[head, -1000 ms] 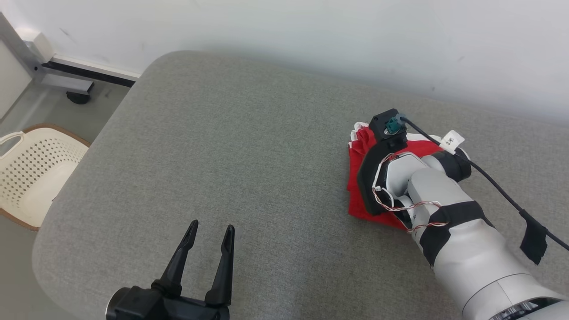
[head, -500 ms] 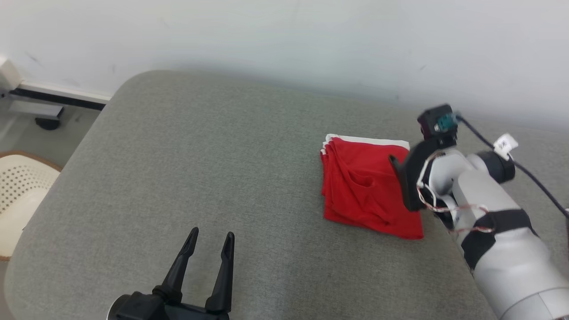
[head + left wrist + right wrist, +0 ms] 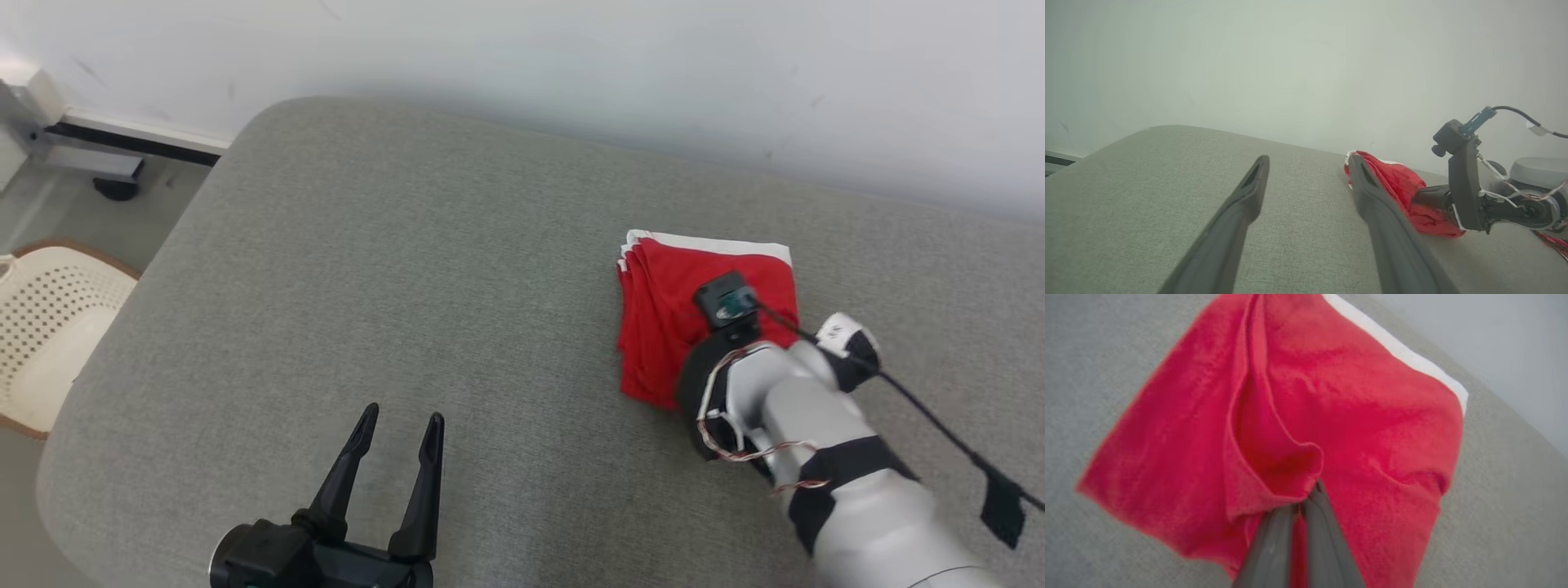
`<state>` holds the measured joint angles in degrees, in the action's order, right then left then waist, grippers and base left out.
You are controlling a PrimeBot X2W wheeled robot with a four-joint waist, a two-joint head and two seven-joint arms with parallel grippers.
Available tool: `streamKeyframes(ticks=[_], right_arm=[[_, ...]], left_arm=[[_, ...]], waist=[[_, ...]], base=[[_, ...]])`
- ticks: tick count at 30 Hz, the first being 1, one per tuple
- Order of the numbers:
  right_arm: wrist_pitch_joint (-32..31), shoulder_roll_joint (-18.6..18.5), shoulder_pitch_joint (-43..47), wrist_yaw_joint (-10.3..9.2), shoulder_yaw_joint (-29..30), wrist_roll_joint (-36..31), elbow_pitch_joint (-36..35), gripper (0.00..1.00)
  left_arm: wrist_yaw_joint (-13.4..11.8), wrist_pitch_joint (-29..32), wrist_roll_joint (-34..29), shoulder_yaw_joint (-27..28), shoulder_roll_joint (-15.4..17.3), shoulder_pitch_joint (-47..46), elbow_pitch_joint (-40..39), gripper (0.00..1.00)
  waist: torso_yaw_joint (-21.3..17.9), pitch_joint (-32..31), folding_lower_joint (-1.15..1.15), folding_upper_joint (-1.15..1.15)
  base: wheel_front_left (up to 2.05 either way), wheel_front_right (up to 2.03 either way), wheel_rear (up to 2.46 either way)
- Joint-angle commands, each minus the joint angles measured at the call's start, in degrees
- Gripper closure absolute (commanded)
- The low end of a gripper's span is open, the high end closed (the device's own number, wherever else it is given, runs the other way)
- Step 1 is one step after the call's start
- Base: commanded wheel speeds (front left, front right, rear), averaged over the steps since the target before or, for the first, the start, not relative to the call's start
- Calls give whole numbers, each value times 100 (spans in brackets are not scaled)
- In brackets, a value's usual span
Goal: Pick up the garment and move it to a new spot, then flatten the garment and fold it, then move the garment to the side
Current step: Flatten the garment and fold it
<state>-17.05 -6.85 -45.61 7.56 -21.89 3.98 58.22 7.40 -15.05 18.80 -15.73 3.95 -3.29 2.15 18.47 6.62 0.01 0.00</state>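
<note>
Garment point(image 3: 661, 327): red, folded, white-edged, on the grey cushion's point(image 3: 408, 245) right part, near the wall point(image 3: 571, 65).
Left gripper point(image 3: 404, 412): fingers apart, over the cushion's near edge.
Right gripper point(image 3: 1304, 498): pinched together on a garment fold.

I have the garment point(image 3: 661, 327) lying on the cushion point(image 3: 408, 286), toward its far right, near the wall point(image 3: 571, 65) behind. My right gripper point(image 3: 1304, 500) is at the garment's near edge, nipped onto a fold. My left gripper point(image 3: 397, 457) hangs over the cushion's near part, well left of the garment, fingers apart. A basket point(image 3: 49, 327) stands on the floor left of the cushion.
</note>
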Motion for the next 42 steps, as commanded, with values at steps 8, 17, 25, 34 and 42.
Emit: streamKeyframes(ticks=[8, 17, 25, 34, 42], right_arm=[[-103, 396, 319, -16, -1130, 548, -204, 100], [-565, 381, 366, -16, -2319, 1722, -1474, 69], [-448, -89, 656, -16, -1349, 1802, -2320, 0], [207, -29, 2207, -16, 1171, 499, -3726, 0], [1087, 377, 3544, -16, 2525, -283, -5020, 0]], left_arm=[[0, -18, 32, 90, 68, 68, 18, 0], [-34, -18, 23, 159, 99, 124, -40, 0], [-91, -18, 59, 247, 124, 252, -53, 0], [-285, -18, 69, 511, 150, 468, -116, 0], [-331, -18, 10, 876, 135, 611, -157, 0]], waist=[[115, -177, -1, 0], [-129, -333, -1, 0], [-378, -570, -1, 0], [-777, -743, -1, 0], [-1126, -774, -1, 0]], base=[[0, 0, 0], [0, 0, 0], [0, 0, 0], [0, 0, 0], [0, 0, 0]])
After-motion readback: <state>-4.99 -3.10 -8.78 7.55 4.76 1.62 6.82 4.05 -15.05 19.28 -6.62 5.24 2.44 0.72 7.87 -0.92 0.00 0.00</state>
